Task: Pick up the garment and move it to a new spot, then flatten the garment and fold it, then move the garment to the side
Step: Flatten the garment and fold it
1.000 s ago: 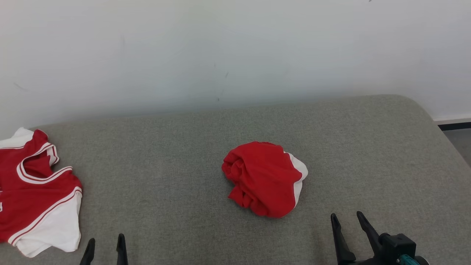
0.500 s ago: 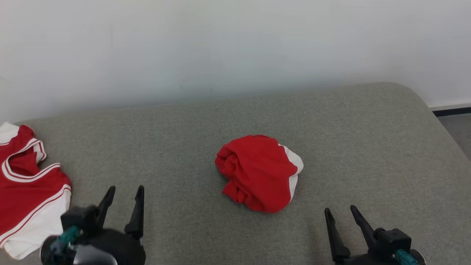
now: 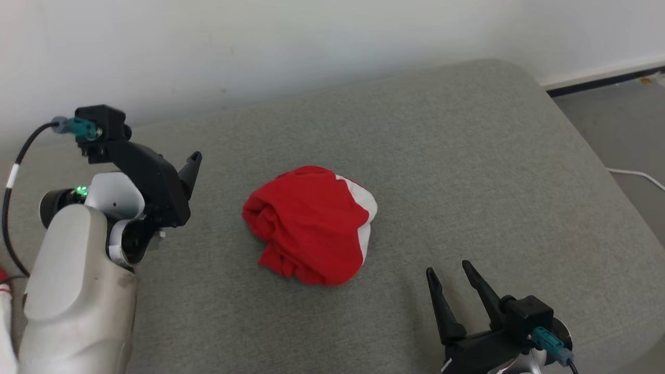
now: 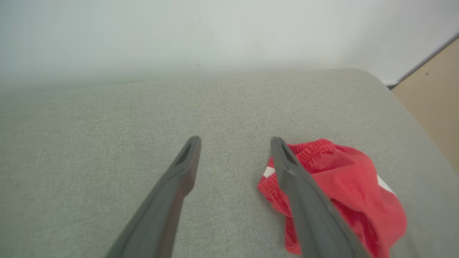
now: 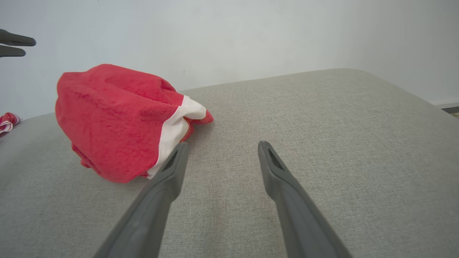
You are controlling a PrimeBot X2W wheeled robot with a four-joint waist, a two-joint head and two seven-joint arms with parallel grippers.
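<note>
The garment [image 3: 311, 223] is a crumpled red bundle with a white panel, lying on the grey padded surface [image 3: 467, 156]. My left gripper [image 3: 189, 165] hangs raised to the left of it, a clear gap away, fingers pointing toward the wall. In the left wrist view it [image 4: 235, 140] is open, with the garment [image 4: 340, 186] low on the right behind one finger. My right gripper [image 3: 448, 268] sits low, to the front right of the bundle, open. Its own view shows the gripper [image 5: 223, 144] holding nothing, and the garment [image 5: 118, 118] just left of its left finger.
A white wall runs behind the surface. The rounded right edge drops to grey floor [image 3: 623, 119] with a white cable [image 3: 634, 174]. A scrap of another red-and-white cloth [image 5: 7, 120] lies far left. A tan panel [image 4: 434, 107] stands past the far corner.
The head camera has swung down and to the right. My left arm has risen from the bottom edge to a raised spot left of the garment. The garment lies unmoved.
</note>
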